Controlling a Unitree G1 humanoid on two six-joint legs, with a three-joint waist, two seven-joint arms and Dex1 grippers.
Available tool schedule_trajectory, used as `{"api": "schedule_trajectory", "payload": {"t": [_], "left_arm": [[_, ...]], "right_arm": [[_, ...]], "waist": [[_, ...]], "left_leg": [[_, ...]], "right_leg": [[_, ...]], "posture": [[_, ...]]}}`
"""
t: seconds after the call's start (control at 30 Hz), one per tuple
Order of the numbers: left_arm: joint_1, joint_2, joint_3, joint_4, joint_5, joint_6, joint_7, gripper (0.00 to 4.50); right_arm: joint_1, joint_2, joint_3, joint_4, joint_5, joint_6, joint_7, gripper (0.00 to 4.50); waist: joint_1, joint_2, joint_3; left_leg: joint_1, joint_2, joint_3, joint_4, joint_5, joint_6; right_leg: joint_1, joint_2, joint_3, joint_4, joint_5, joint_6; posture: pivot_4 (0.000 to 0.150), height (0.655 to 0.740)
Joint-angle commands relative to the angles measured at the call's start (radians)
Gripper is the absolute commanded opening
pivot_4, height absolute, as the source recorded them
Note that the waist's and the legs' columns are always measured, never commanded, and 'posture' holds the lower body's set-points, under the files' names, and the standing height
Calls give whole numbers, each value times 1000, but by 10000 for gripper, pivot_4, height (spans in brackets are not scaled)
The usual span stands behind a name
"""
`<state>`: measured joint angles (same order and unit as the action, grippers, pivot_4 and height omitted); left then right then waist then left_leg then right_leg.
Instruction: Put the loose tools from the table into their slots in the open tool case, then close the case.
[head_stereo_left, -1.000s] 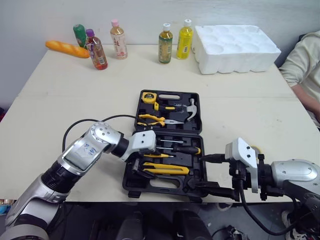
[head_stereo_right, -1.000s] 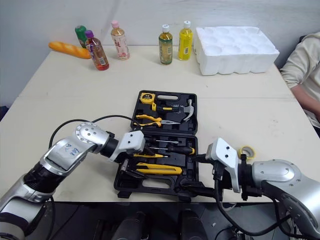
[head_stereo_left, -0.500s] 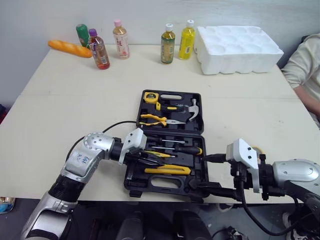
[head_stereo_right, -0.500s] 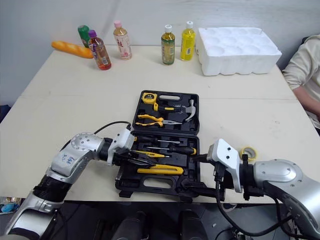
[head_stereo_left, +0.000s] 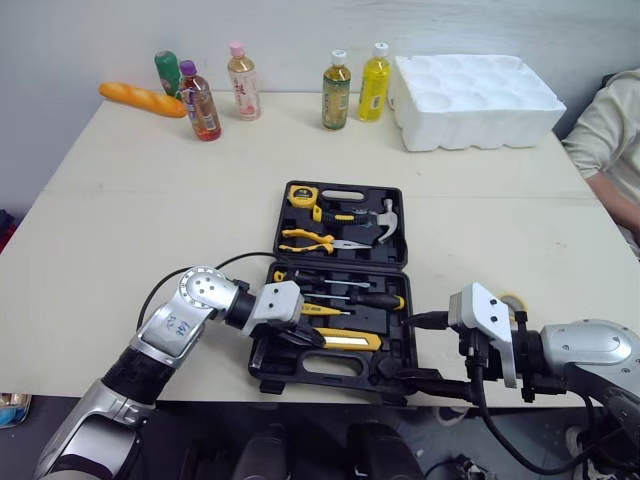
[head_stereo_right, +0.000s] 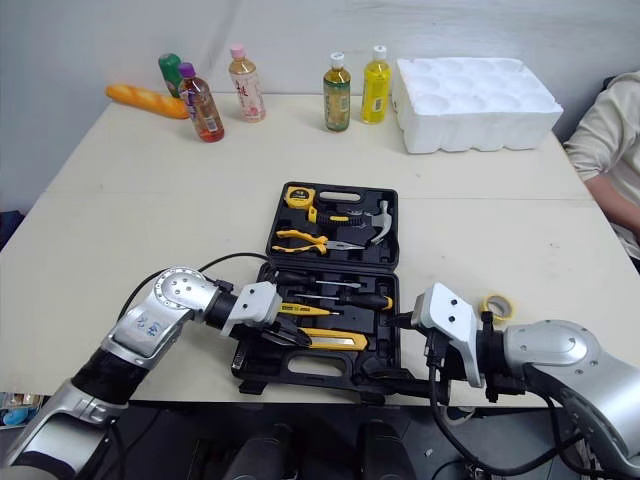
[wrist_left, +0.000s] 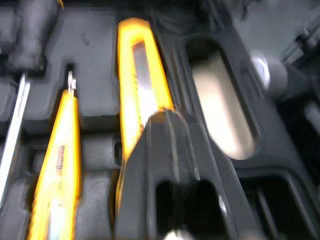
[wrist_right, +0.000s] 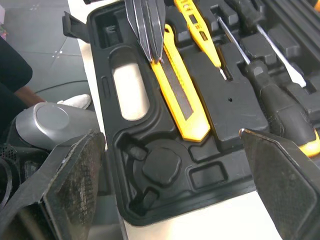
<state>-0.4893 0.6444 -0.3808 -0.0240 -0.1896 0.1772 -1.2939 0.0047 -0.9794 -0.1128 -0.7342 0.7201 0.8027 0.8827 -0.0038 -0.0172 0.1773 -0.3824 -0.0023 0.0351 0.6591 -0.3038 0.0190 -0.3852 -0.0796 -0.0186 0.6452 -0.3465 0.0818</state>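
Note:
The black tool case (head_stereo_left: 392, 245) lies open mid-table with a tape measure (head_stereo_left: 298, 194), hammer (head_stereo_left: 381, 214) and pliers (head_stereo_left: 305, 240) in its far half. Screwdrivers (head_stereo_left: 352, 297) and a yellow utility knife (head_stereo_left: 350, 340) sit in the near half. My left gripper (head_stereo_left: 305, 338) is shut, its tip resting on the knife's left end (wrist_left: 135, 75). My right gripper (head_stereo_left: 415, 352) stands open at the case's near right corner, over a round recess (wrist_right: 160, 167). A yellow tape roll (head_stereo_right: 492, 304) lies on the table just right of the case, behind my right wrist.
Several bottles (head_stereo_left: 335, 88) and a bread loaf (head_stereo_left: 140, 98) line the table's far edge. A white foam tray (head_stereo_left: 475, 95) sits at the far right. A person's sleeve (head_stereo_left: 610, 130) shows at the right edge. The table's near edge runs just under the case.
My left gripper has shut, drawn back to the case's left edge, then moved right onto the yellow knife. The right arm has held still.

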Motion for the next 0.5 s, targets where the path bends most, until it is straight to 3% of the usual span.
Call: {"api": "schedule_trajectory", "payload": {"t": [0.03, 0.1, 0.23, 0.33, 0.5], "left_arm": [[41, 31, -71, 77, 118, -17, 5, 195], [28, 16, -64, 109, 135, -27, 42, 195], [19, -10, 14, 96, 46, 36, 68, 195], [61, 12, 174, -13, -171, 178, 39, 9103], [171, 110, 503, -72, -356, 408, 163, 33960]], "right_arm": [[5, 1, 11, 2, -22, -26, 5, 45000], [4, 2, 14, 8, -29, -30, 4, 45000], [0, 15, -2, 28, -47, -52, -14, 45000], [36, 3, -112, 70, -50, -65, -8, 45000], [225, -34, -444, 193, -99, -97, 100, 45000]], "waist": [[-1, 1, -1], [-1, 3, -4], [2, 5, -8], [-1, 5, -7], [2, 3, -3]], "left_leg": [[3, 0, 0, -1, 0, 0], [14, 0, 0, -7, -1, 0], [15, 0, 0, -8, -1, 1], [14, 0, 0, -8, -1, 1], [10, 1, -1, -9, -1, -1]], "right_leg": [[3, 0, 0, -1, 0, 0], [13, 0, 0, -6, 0, -1], [14, -1, 0, -7, 0, 0], [13, -1, 0, -7, 0, 0], [10, 0, -1, -8, 0, 0]], "posture": [[1500, 7400], [1500, 7400], [1500, 7400], [1500, 7400], [1500, 7400]]}}
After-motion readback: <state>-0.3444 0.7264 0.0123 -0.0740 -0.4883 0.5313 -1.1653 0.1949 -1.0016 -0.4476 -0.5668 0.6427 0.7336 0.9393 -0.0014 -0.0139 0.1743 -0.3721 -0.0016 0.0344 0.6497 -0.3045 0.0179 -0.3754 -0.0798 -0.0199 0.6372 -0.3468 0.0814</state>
